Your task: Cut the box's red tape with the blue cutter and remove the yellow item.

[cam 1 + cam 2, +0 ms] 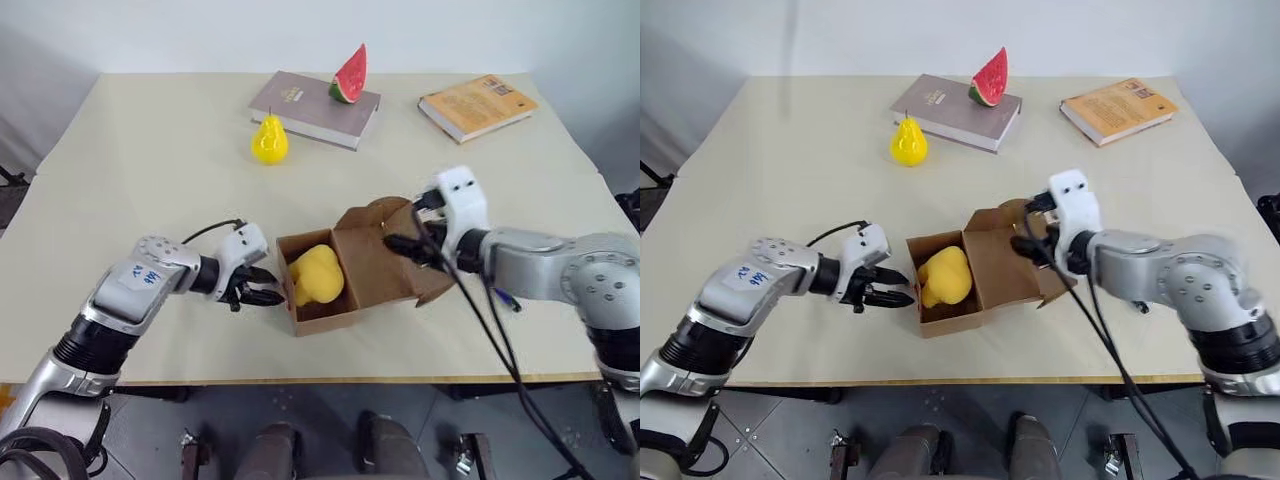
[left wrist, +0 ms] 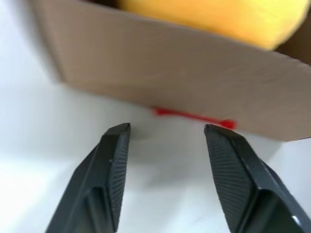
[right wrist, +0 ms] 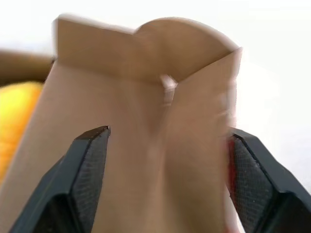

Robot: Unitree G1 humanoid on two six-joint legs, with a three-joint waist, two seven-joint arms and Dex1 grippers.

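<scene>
Both sets of jaws gape empty – left gripper (image 1: 262, 285) beside the box (image 1: 325, 318), right gripper (image 1: 402, 245) straddling its flap – a clumsy grab could drag the box, yellow item (image 1: 317, 274) inside

A pale cream surface (image 1: 140, 170) fills most of the scene, its near edge showing a thin wooden lip above a grey floor (image 1: 320, 420). Behind it rises a plain whitish wall (image 1: 200, 35), evenly lit, with soft shadow in the left corner. Dark bits of equipment stand at the surface's left and right sides, too cut off to identify.
</scene>
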